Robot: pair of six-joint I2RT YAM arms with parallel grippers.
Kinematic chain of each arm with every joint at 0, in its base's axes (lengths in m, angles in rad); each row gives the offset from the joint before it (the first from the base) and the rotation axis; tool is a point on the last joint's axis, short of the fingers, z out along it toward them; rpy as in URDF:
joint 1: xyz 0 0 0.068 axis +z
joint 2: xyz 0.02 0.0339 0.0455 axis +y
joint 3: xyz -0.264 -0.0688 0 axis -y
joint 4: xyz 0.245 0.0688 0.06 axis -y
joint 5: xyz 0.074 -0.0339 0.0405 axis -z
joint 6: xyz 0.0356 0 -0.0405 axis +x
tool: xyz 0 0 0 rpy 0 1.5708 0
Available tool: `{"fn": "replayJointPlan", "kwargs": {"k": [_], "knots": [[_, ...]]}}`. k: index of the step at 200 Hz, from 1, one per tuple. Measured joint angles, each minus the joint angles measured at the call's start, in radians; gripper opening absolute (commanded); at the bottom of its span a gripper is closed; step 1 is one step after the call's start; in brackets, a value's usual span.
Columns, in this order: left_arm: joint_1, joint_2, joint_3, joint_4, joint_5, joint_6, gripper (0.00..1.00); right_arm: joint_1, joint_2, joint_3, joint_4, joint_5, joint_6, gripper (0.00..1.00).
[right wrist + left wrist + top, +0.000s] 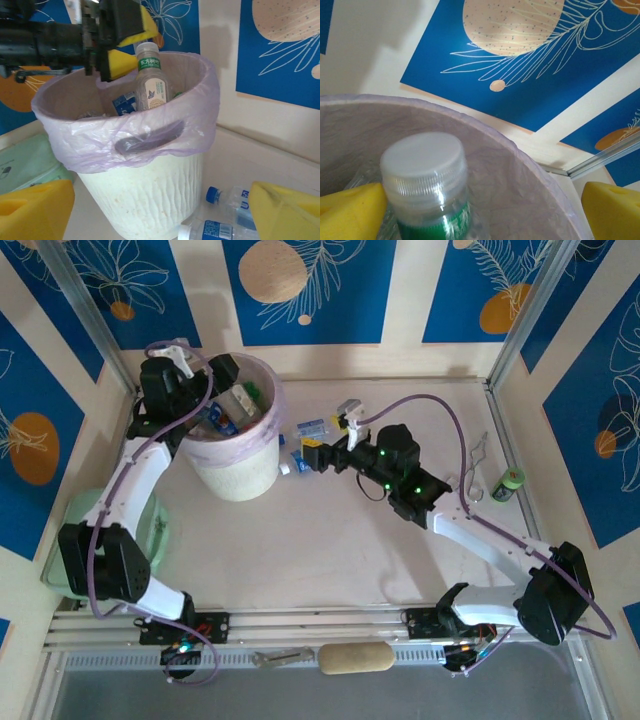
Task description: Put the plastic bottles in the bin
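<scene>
Green-labelled bottle (pixel 148 75) stands upright in the bin (pixel 150 195). It has a pale cap up near the lilac liner's rim and a clear body, and it is propped on the blue-labelled bottles (pixel 125 102) heaped below. The bin sits toward the far left corner of the table (pixel 330 550).

Left gripper (pixel 480 212) has released, yellow pads wide apart, one right against the bottle's neck. We judge that lifting away could drag the cap and tip the bottle over the rim, or snag the liner.

Right gripper (pixel 160 215), spread and empty, hangs high beside the bin near two loose bottles (pixel 227 200). A careless reach may shove the bin.
</scene>
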Motion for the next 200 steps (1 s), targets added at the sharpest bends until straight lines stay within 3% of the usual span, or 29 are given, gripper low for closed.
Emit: {"fn": "replayJointPlan", "kwargs": {"k": [65, 113, 145, 200], "knots": [[0.006, -0.184, -0.012, -0.068, -0.061, 0.082, 1.00, -0.172, 0.169, 0.091, -0.141, -0.135, -0.048, 0.91], [0.007, -0.259, -0.146, -0.038, 0.038, 0.018, 1.00, -0.254, 0.412, 0.253, -0.240, -0.289, -0.031, 0.90], [0.006, -0.305, -0.281, -0.021, 0.095, -0.032, 1.00, -0.280, 0.607, 0.405, -0.314, -0.359, -0.007, 0.90], [0.006, -0.388, -0.326, 0.012, 0.144, -0.051, 1.00, -0.264, 0.853, 0.654, -0.440, -0.410, 0.001, 0.90]]}}
